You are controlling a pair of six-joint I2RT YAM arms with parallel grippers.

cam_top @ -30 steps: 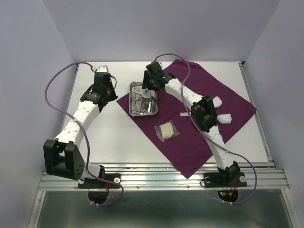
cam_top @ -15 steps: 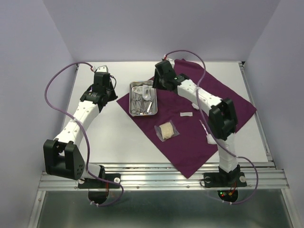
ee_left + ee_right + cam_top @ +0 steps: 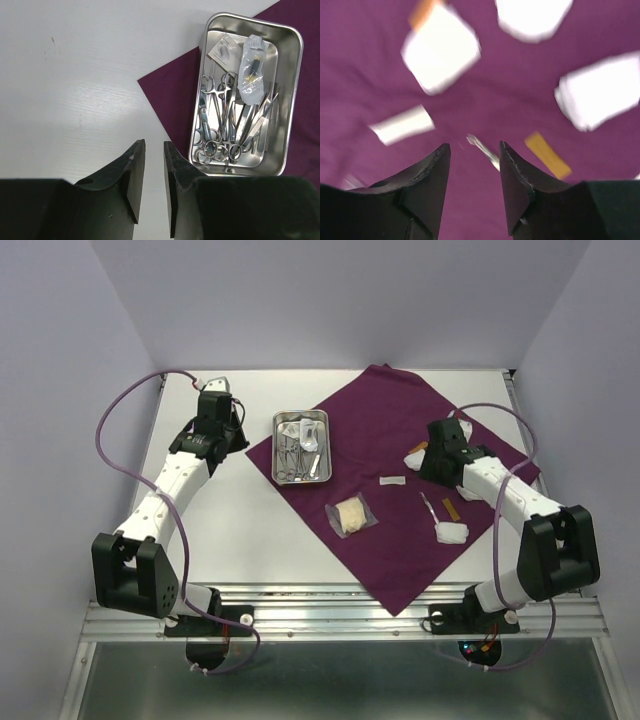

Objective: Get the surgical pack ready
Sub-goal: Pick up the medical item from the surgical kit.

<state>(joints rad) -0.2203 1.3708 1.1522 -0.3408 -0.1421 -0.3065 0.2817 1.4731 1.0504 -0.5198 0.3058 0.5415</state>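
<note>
Top external: fixed, high behind the arm bases, tilted down over the whole table (image 3: 230, 530); distant. Left wrist: near, looking down past the left gripper (image 3: 153, 145) at steel tray (image 3: 285, 115) and purple cloth (image 3: 170, 95) corner. Right wrist: nearest, blurred, past the right gripper (image 3: 474, 146) onto the purple cloth. Shared: tray and cloth, seen overhead too.

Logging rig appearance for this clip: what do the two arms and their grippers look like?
Both arms match: the left arm and right arm have white tubular links joined by chunky black joint housings. A purple cable loops loosely along each. The left gripper and right gripper each have two matte black, wedge-shaped fingers. Small red and green lights glow at the right arm's base.
</note>
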